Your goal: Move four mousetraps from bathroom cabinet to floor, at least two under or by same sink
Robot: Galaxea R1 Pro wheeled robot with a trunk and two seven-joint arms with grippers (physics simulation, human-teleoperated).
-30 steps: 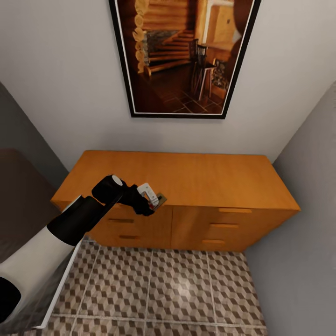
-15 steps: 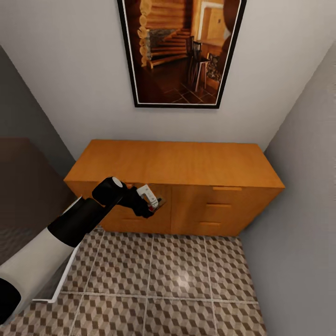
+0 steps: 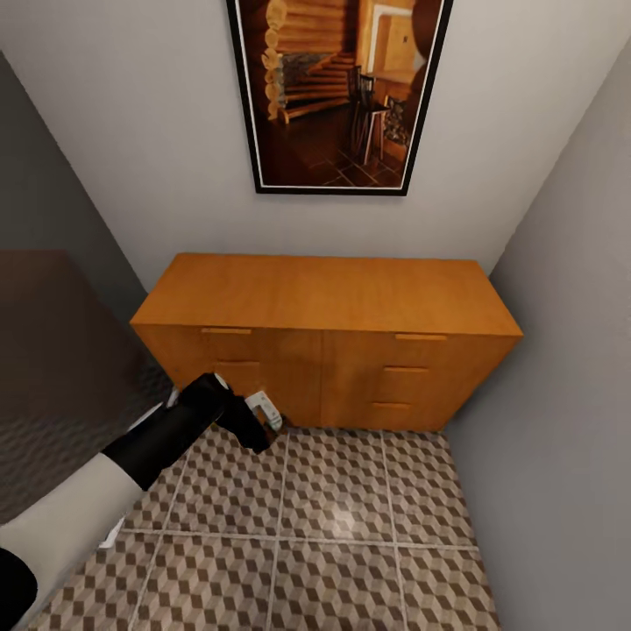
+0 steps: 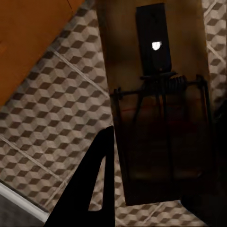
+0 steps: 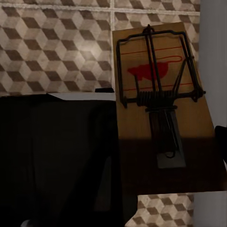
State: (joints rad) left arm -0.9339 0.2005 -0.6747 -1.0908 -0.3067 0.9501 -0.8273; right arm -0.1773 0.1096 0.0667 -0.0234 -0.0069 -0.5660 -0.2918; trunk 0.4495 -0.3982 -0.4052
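Head view: narrow bathroom corner, pale walls, a framed picture [image 3: 337, 92] of a log-cabin interior hanging above the cabinet [image 3: 329, 302]. Orange-brown, low and wide, standing against the back wall, drawer fronts closed, slim bar handles on both halves. In front of it, the bathroom floor [image 3: 350, 517], tiled in a brown, beige and white cube pattern with pale grout lines. A dark surface at the left edge. Left arm reaching in from the lower left, black forearm, with the left gripper [image 3: 261, 419] low before the cabinet's left half, above the tiles. Something small, pale and brownish at its tip, too small here to make out clearly.

Left wrist view: same cube tiles below, a corner of the orange cabinet to one side, a white edge strip in one corner. Pinched in the left gripper [image 4: 156, 189], a mousetrap [image 4: 158, 94]: brown wooden board, dark coiled spring and wire bar across it, dark plate with a bright glint near the far end. One black finger [image 4: 97, 179] lying along the board's edge, the other side lost in shadow. Board held off the floor.

Right wrist view: tiles again, a grey wall along one side, a large black shape filling much of the frame. Held by the right gripper [image 5: 170, 189], a second mousetrap [image 5: 161, 104], red mark and wire frame plainly lit at the far end, near end in shadow where gripped.
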